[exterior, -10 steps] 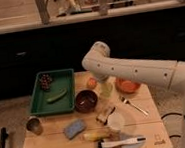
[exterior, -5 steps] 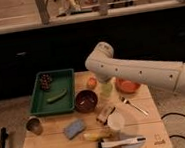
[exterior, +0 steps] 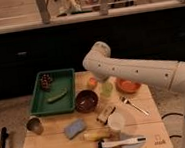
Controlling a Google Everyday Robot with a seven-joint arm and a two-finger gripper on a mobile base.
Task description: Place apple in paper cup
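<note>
1. One white robot arm [exterior: 136, 73] reaches in from the right. Its gripper [exterior: 102, 81] is at frame centre, beside the small round orange-red apple [exterior: 92, 82]; its grip state cannot be told.
2. The apple rests on the wooden table [exterior: 48, 144], near a pale green cup [exterior: 107, 88].
3. The plain white paper cup [exterior: 115, 121] stands lower, right of centre, well apart from the apple.

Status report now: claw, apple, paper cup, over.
Claw high near apple, by green cup. Apple on table, far side. Paper cup near front, upright. Brown bowl near the path.
</note>
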